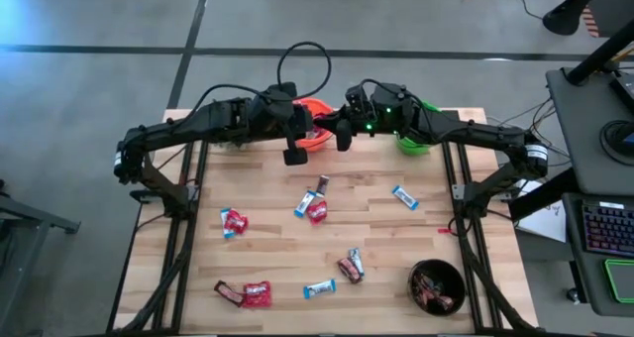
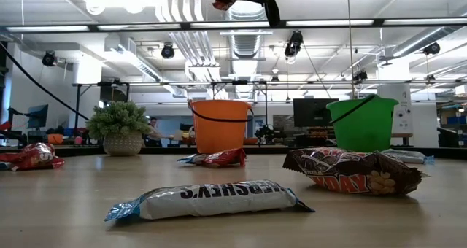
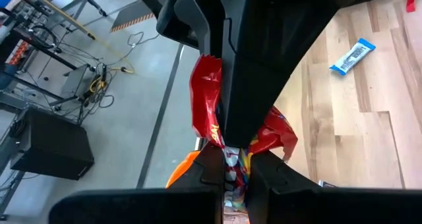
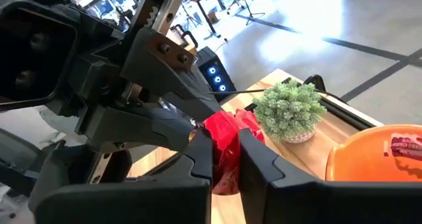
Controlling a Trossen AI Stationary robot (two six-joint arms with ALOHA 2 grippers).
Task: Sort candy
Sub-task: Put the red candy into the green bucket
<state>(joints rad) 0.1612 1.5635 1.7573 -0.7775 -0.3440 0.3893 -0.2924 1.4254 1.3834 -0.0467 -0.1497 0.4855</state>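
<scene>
Both grippers are pinched onto the same red packet (image 4: pixel 227 141), up in the air near the top middle of the high view. The right gripper (image 4: pixel 226 159) has its fingers closed on one end of the wrapper, and the left gripper (image 3: pixel 231 174) is clamped on the other end, so it looks like a mid-air handoff right by the orange bucket (image 1: pixel 315 114).

Progress-wise, I'd call this early days. In the right wrist view there's one red wrapper already sitting inside the orange bucket, and a round dark bowl (image 1: pixel 438 285) at the lower right of the high view has a few pieces in it. Can't see into the green bucket (image 1: pixel 414 139) at all.

Still loose on the tabletop (image 1: pixel 267 243): a red packet at centre left, a red and blue pair in the middle, a blue-and-white bar (image 1: pixel 404 197) to the right, a dark one with a red one at lower left, plus a couple more along the bottom. Most of the candy is still unsorted, I'd say.
</scene>
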